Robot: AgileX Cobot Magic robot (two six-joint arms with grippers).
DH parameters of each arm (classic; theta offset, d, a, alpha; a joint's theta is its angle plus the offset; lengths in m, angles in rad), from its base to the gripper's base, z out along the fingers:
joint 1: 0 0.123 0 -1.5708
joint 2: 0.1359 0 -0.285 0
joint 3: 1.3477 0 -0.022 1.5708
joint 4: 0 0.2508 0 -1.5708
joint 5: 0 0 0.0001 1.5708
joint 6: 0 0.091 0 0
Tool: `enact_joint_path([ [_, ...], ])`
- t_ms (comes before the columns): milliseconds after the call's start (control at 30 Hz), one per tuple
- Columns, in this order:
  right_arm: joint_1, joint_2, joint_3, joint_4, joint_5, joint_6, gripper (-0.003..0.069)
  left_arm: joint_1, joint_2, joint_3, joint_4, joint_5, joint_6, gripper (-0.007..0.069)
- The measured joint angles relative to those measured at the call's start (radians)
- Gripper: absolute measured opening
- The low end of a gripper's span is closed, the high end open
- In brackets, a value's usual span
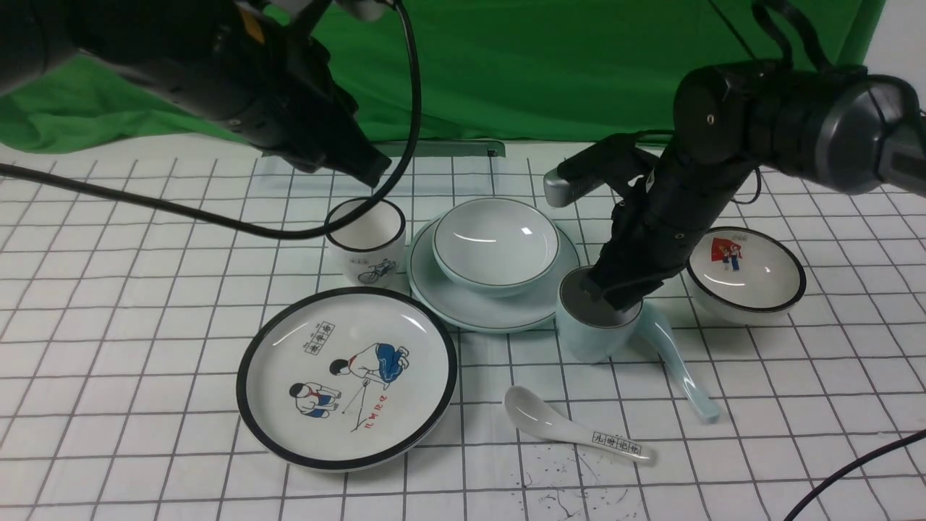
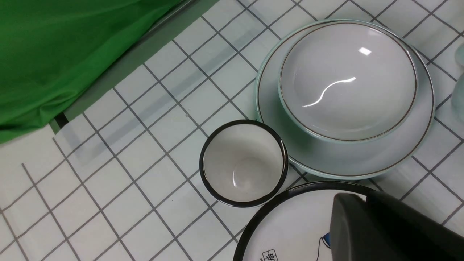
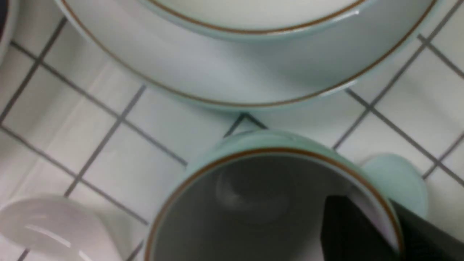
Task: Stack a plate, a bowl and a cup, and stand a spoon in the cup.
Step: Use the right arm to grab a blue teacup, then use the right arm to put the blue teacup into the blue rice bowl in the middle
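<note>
- My right jaws are pinching the wall of the cup (image 1: 586, 336) at its rim. One finger (image 3: 348, 232) is reaching inside and the other is pressing on the outside.
- The cup is standing upright on the surface (image 1: 145, 347), just beside the plate (image 1: 499, 312), at the plate's edge nearest me and to my right.
- The bowl (image 1: 495, 242) is sitting in the middle of the plate, right way up and empty.
- The spoon (image 1: 676, 358) is lying on the surface to the right of the plate, beyond the cup. Its scoop end is tucking in behind the cup, and I cannot tell whether the two are touching. Its handle is pointing toward me.
- My left jaws are hanging in the air to the left of the plate, above the bicycle cup (image 1: 365, 250). They are looking pressed together with nothing between them.
- The bicycle cup is standing just left of the plate.
- The picture plate (image 1: 347, 376) is lying just beside the plate, toward me and to my left.
- The white spoon (image 1: 571, 427) is lying nearer me than the plate.
- The picture bowl (image 1: 745, 275) is sitting well to the right of the plate.
</note>
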State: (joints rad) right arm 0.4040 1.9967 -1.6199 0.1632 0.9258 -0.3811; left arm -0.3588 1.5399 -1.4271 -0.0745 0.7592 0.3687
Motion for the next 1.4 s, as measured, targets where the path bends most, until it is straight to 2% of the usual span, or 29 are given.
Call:
enact_joint_path([
  [267, 0.009, -0.085, -0.229, -0.008, 0.049, -0.008, 0.0097, 0.0, 0.0, 0.0, -0.001, -0.014, 0.0, -0.0009],
  [600, 0.083, 0.104, -0.464, 0.002, 0.048, 0.02, 0.0097, 0.0, 0.0, 0.0, -0.001, -0.018, 0.0, -0.0009],
  [933, 0.084, 0.222, -0.492, 0.015, 0.094, 0.058, 0.0097, 0.0, 0.0, 0.0, 0.003, -0.018, 0.001, -0.0009],
  [1400, 0.082, 0.265, -0.495, 0.011, 0.001, 0.101, 0.0097, 0.0, 0.0, 0.0, 0.007, -0.038, 0.001, -0.0009],
])
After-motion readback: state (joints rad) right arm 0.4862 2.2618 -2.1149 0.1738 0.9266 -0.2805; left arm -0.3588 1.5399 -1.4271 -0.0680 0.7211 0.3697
